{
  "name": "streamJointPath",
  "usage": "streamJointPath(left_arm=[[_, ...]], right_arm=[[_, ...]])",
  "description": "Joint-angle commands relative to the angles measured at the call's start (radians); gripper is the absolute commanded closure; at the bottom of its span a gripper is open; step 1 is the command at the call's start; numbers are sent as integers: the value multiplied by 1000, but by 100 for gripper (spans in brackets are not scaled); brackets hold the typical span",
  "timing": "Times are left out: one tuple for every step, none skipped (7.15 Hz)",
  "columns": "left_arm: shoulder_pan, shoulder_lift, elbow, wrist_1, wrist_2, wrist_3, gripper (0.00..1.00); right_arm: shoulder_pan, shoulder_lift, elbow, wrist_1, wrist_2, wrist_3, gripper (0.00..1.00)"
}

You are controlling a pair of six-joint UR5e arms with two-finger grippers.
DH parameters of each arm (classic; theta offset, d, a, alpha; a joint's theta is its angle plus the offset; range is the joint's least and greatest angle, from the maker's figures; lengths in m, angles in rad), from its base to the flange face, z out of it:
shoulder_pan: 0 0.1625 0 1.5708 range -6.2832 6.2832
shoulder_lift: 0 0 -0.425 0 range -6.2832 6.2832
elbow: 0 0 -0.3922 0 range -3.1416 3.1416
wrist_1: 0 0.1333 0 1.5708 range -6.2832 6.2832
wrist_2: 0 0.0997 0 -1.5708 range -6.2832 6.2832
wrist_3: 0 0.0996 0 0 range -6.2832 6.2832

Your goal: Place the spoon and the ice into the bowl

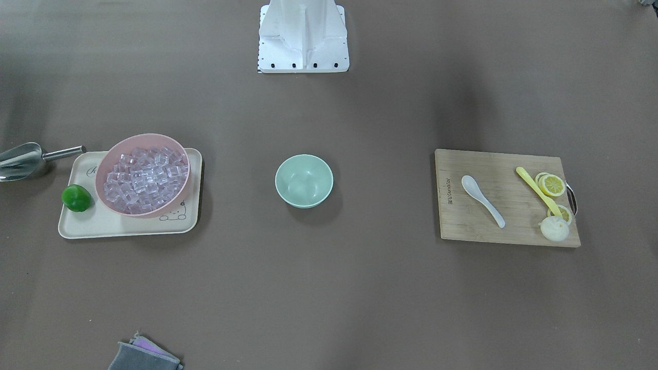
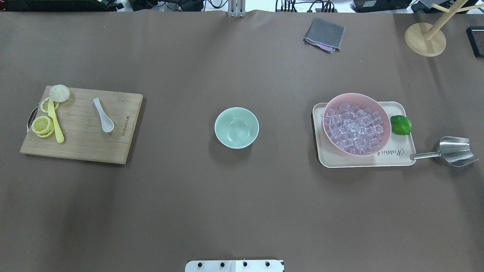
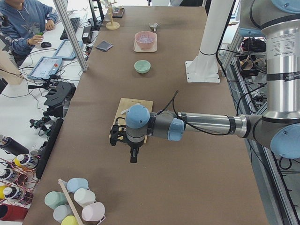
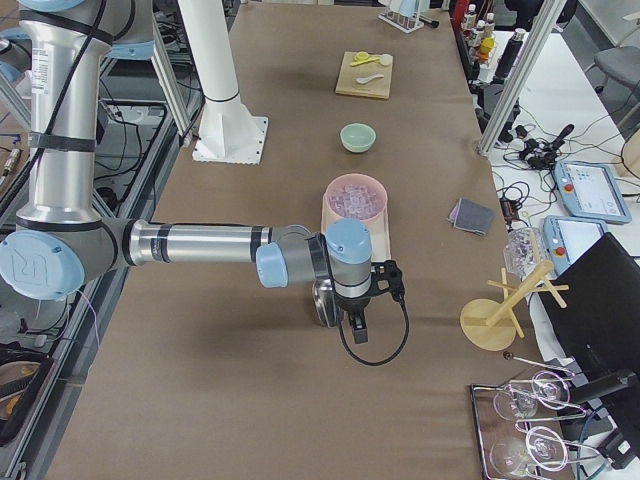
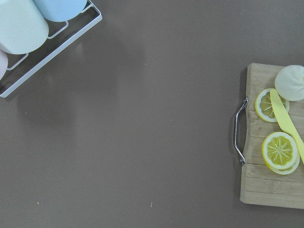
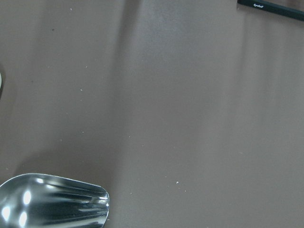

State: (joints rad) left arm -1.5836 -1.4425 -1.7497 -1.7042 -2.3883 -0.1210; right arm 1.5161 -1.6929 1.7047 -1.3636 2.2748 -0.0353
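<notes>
The white spoon (image 2: 103, 115) (image 1: 482, 192) lies on a wooden cutting board (image 2: 81, 143). The empty mint-green bowl (image 2: 236, 127) (image 1: 304, 180) stands at the table's centre. Many clear ice cubes (image 2: 355, 128) (image 1: 144, 180) fill a pink bowl (image 2: 357, 95). My left gripper (image 3: 133, 157) hangs over bare table beyond the board's handle end. My right gripper (image 4: 357, 328) hangs by the steel scoop, beyond the tray. Both show only in the side views, so I cannot tell whether they are open or shut.
A beige tray (image 2: 401, 158) holds the pink bowl and a lime (image 2: 401, 125). A steel scoop (image 2: 453, 151) lies beside it. A yellow utensil (image 2: 55, 122), lemon slices (image 2: 41, 124) and a bun (image 2: 59, 93) share the board. A grey cloth (image 2: 324, 34) lies far back.
</notes>
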Motion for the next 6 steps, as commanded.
streamJointPath(left_arm=[[1, -4, 1, -2, 3, 0, 2], [1, -7, 1, -3, 0, -8, 2], [1, -9, 4, -17, 0, -8, 2], [1, 0, -1, -53, -11, -26, 2], [1, -1, -5, -74, -9, -82, 2], [1, 2, -4, -107, -9, -98, 2]], right_arm=[[-4, 2, -8, 17, 5, -2, 0], [-4, 2, -16, 17, 5, -6, 0], [-5, 4, -16, 18, 5, -5, 0], [-10, 6, -8, 18, 9, -5, 0], [-10, 4, -8, 41, 37, -5, 0], [-8, 4, -8, 88, 60, -5, 0]])
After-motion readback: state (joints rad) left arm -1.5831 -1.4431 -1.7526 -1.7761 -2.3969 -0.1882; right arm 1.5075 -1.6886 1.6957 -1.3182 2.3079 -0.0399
